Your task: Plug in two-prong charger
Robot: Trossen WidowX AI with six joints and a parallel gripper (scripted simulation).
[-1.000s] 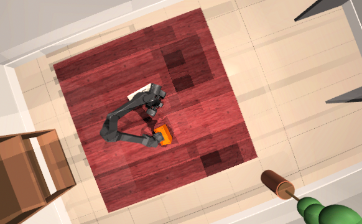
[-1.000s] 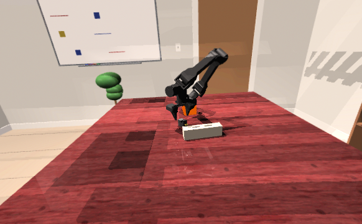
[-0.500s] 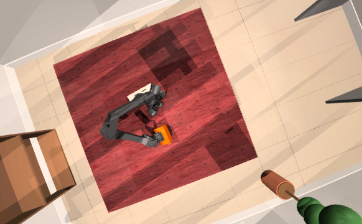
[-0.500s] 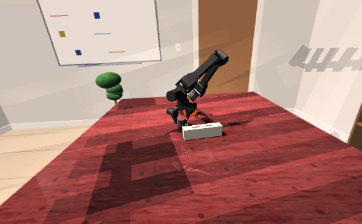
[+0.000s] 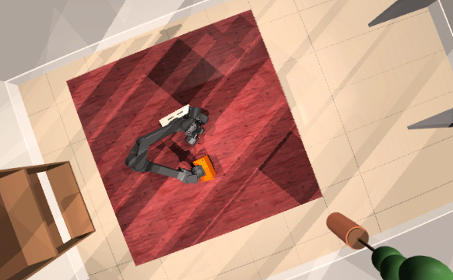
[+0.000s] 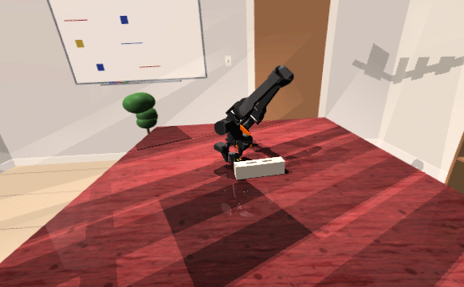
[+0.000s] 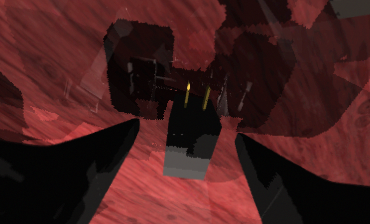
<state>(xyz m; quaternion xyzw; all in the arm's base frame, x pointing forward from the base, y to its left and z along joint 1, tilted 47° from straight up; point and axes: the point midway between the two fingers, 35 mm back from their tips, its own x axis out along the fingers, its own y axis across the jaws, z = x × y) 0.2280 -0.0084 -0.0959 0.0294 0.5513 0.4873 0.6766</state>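
The charger is a small black block with a grey end. In the wrist view its two gold prongs point up the picture, away from the grey end. My gripper is open, with one finger on each side of the charger and a gap at both sides. The arm hides the charger in the top view. The power strip is a long white block with dark slots on top, close beside the gripper. A grey corner of it shows in the wrist view.
An orange block sits at the arm's base. The arm's links bend out over the red table top. Shelves and a potted plant stand beyond the table's edges.
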